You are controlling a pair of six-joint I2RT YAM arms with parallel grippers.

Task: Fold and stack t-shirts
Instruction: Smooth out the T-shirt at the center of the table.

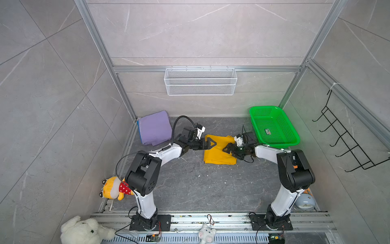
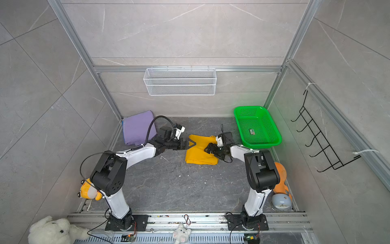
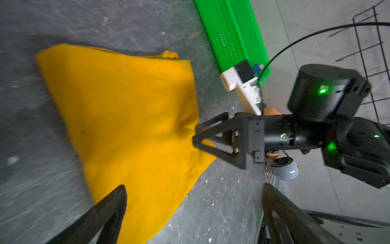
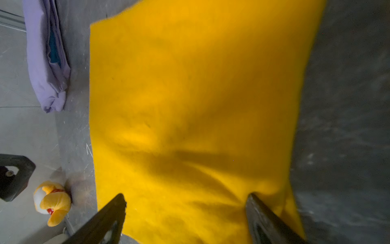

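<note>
Right wrist view is almost filled by the mustard-yellow t-shirt [image 4: 190,95], folded flat on the dark surface [image 4: 348,105]. The right gripper [image 4: 185,196] has its jaws spread wide over the cloth at the bottom of the frame and grips nothing (the fabric puckers a little near one tip).

In both top views that shirt lies a little right of centre, a rough rectangle with a small bunched bit at its upper right corner. The left gripper [image 1: 212,144] hangs over the shirt's upper left edge, jaws likewise wide open and empty.

Toward the upper left, well apart from the yellow one, the lavender-purple t-shirt [image 1: 155,128] lies folded. A sliver of the blue t-shirt [image 4: 54,48] shows among its folds in the right wrist view.

A green mesh basket [image 1: 278,135] stands at the upper right, just above the right gripper. An orange plush toy [image 1: 111,188] lies at lower left beside the left arm.
</note>
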